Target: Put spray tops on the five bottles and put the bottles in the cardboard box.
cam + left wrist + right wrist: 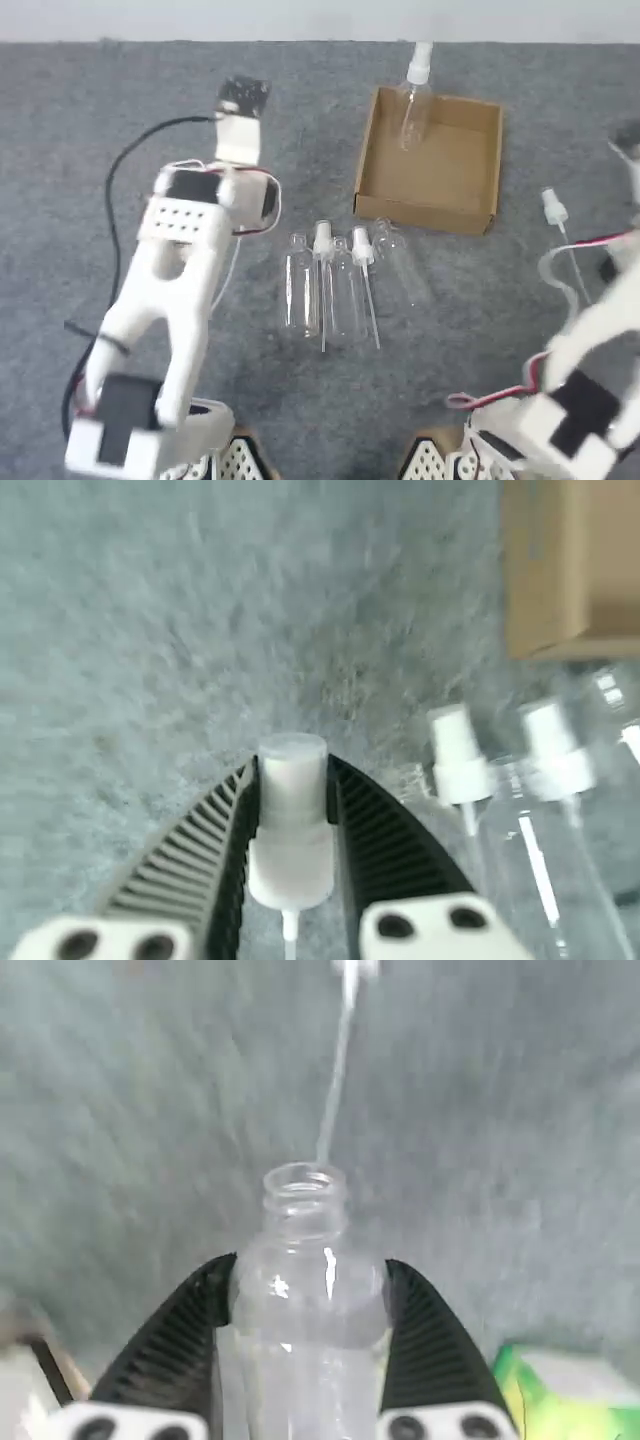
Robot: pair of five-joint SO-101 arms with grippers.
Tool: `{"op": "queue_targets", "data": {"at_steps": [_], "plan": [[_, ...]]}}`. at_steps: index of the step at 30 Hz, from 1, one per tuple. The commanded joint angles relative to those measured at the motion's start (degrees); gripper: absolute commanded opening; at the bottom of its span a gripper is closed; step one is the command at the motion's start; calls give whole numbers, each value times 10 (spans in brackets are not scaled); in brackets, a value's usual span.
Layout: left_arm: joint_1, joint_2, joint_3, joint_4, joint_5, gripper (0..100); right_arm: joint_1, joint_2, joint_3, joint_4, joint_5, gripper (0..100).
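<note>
Where the grey, felt-like table (80, 120) spreads under both white plastic arms, the left arm (170, 290) stretches toward the far side and the right arm (590, 400) sits at the near right corner. One shallow, rectangular cardboard box (430, 200) lies open beyond the middle, with a single capped bottle (412, 115) in it. That bottle's long axis runs near to far, and its white spray head pokes over the far wall.

Just short of the box, what look like three clear, round plastic bottles (300, 290) lie flat side by side, long axes near to far and necks toward the box. Glare makes the count unsure.

The right gripper (305, 1280) is clamped on one more clear bottle (305, 1340), its ribbed black fingers on either side of the shoulder. The open threaded neck points out past the fingertips.

I count five white spray tops. The left gripper (290, 775) is squeezed onto one spray top (290, 830), head outward and thin tube toward the wrist. Two spray tops (323, 242) rest among the lying bottles, tubes trailing nearward; I cannot tell whether they are fitted. One loose spray top (553, 207) lies to the right of the box, its head far and its tube near. The fifth caps the boxed bottle.
</note>
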Motion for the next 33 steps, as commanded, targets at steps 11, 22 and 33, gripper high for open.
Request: {"op": "queue_targets", "data": {"at_steps": [11,22,33], "plan": [[-4,-381,-131,90,0,13,-538,-257,252,-260,-368,6],[-109,-450,-194,20,153,13,-781,-270,459,-530,-477,6],[-115,-450,-49,-142,271,12,-810,-306,524,-585,-443,6]]}}
